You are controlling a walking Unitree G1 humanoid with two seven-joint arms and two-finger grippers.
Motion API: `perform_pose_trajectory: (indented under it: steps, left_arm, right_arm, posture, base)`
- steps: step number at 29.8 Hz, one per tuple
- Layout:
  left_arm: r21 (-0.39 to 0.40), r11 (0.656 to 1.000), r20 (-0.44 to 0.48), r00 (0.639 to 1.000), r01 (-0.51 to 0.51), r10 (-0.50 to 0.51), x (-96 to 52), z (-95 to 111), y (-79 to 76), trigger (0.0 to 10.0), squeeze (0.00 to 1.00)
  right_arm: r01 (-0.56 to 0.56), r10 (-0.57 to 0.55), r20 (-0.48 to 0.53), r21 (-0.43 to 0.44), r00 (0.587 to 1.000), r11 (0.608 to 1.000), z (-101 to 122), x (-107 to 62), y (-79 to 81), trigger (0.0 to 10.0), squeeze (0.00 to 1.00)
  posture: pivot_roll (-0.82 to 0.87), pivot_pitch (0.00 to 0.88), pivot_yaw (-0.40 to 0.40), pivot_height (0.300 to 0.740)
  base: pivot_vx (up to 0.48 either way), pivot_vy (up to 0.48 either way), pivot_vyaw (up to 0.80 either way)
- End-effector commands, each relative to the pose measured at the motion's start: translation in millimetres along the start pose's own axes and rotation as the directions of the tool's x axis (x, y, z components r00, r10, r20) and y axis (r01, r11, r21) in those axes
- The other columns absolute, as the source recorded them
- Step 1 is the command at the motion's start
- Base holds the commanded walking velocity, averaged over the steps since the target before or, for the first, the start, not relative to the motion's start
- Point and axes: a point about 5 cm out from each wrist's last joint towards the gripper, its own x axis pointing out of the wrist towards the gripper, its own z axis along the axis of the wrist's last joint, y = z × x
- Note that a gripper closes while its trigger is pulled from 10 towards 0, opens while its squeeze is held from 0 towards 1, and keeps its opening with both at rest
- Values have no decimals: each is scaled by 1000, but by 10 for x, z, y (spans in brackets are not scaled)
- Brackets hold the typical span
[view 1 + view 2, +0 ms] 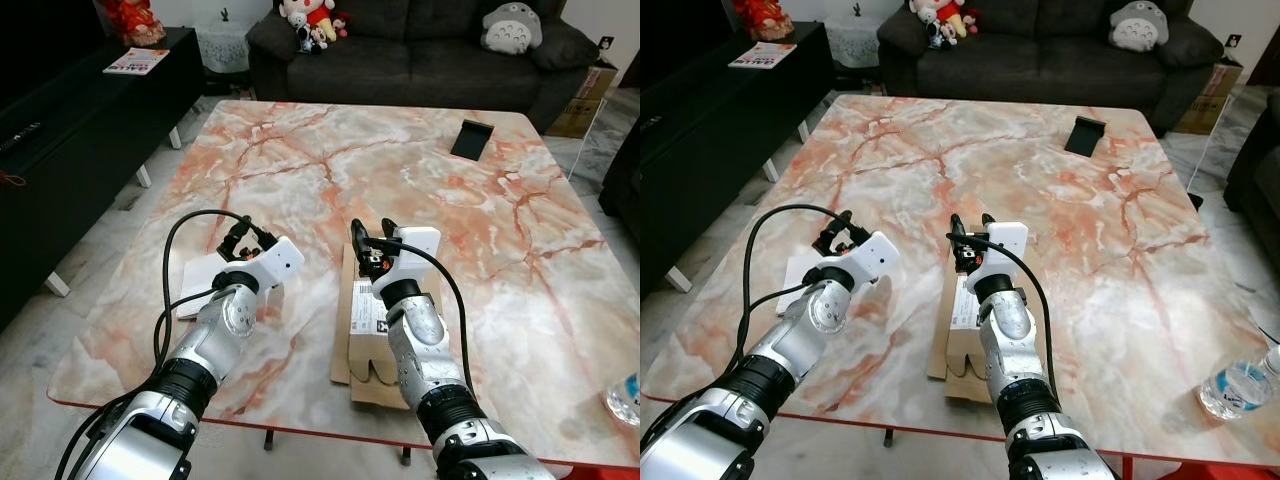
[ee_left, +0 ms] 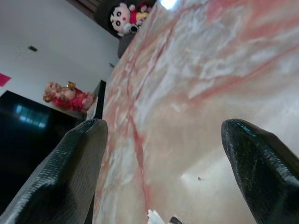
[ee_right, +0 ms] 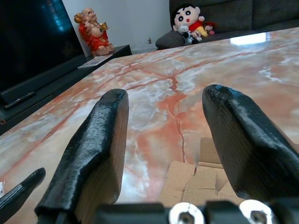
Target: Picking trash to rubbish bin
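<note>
A flattened brown cardboard box [image 1: 358,322] with a white label lies on the marble table [image 1: 330,160] near its front edge. My right gripper [image 1: 372,232] hovers open just over the box's far end; the cardboard [image 3: 201,182] lies below its fingers [image 3: 93,149]. A white sheet of paper [image 1: 195,285] lies to the left, partly hidden under my left arm. My left gripper [image 1: 243,237] is open just beyond the paper, low over bare marble, with nothing between its fingers [image 2: 70,177].
A black stand-like object [image 1: 472,138] sits far right on the table. A water bottle [image 1: 1238,385] stands at the front right corner. A dark sofa [image 1: 420,50] with plush toys lies beyond, and a black TV cabinet [image 1: 90,100] runs along the left.
</note>
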Motion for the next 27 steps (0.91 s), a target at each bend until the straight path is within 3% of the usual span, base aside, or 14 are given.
perform_pose_trajectory:
  steps: [1,6,7,8,10,17,22,25,27]
  left_arm:
    - [17,1000,5,1000,7,-7,-21,15,7,10000,0]
    - [18,1000,1,1000,8,-8,-28,20,9,10000,0]
    - [-77,997,-46,999,-7,3,-120,-124,-28,10000,0]
    - [-153,988,-26,999,-35,32,-144,-125,-21,10000,0]
    - [-232,970,7,997,-69,72,-156,-95,4,10000,0]
    - [-225,963,29,987,-148,158,-232,-186,133,10000,0]
    - [-180,974,23,989,-136,143,-279,-223,134,10000,0]
    - [-116,990,29,996,-83,87,-314,-250,83,10000,0]
    - [-129,991,36,998,-42,47,-330,-254,35,10000,0]
  right_arm:
    - [-7,7,-8,3,1000,1000,-8,3,13,10000,0]
    - [-7,7,-8,3,1000,1000,-8,3,13,10000,0]
    - [-27,27,-9,2,1000,1000,-10,5,31,10000,0]
    - [-31,31,-5,3,1000,1000,-2,11,32,10000,0]
    - [-31,31,1,4,1000,1000,10,18,30,10000,0]
    - [-23,23,-1,-2,1000,1000,12,12,3,10000,0]
    - [-23,23,-1,1,1000,1000,10,11,9,10000,0]
    - [-25,25,-1,3,1000,1000,10,16,19,10000,0]
    - [-27,27,-3,4,1000,1000,6,16,24,10000,0]
  posture:
    - [-22,36,-5,740]
    - [-22,36,-5,740]
    - [-11,22,-13,740]
    - [-11,22,-13,740]
    - [-11,22,-13,740]
    - [-11,36,-14,740]
    - [-11,36,-14,740]
    - [-2,45,-15,740]
    - [-2,45,-15,740]
  base:
    - [0,0,0]
    - [0,0,0]
    - [0,0,0]
    - [0,0,0]
    - [0,0,0]
    - [0,0,0]
    - [0,0,0]
    - [0,0,0]
    - [0,0,0]
